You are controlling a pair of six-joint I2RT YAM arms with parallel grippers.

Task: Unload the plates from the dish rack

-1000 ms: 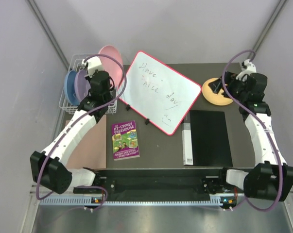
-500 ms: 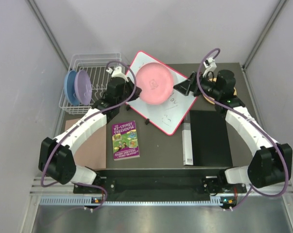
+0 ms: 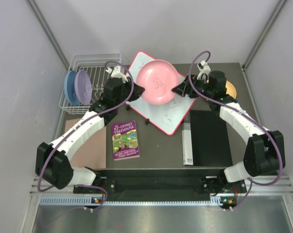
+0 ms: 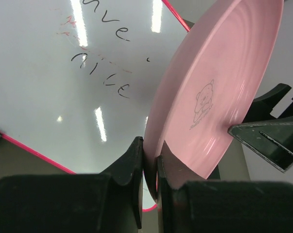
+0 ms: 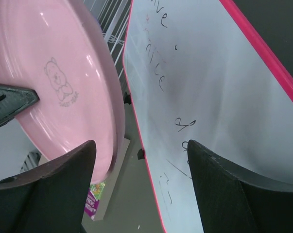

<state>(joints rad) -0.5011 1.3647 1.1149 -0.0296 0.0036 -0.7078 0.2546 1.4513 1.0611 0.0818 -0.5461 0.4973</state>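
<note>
The round pink plastic plate (image 3: 157,81) is held roughly flat, its rim pinched tight in your left claw (image 4: 150,155). Its opposite rim sits between the spread fingers of your right claw (image 5: 141,145). Beneath both claws lies the red-framed whiteboard (image 3: 175,114). If the left lets go before the right bites, the plate likely drops onto it.
</note>
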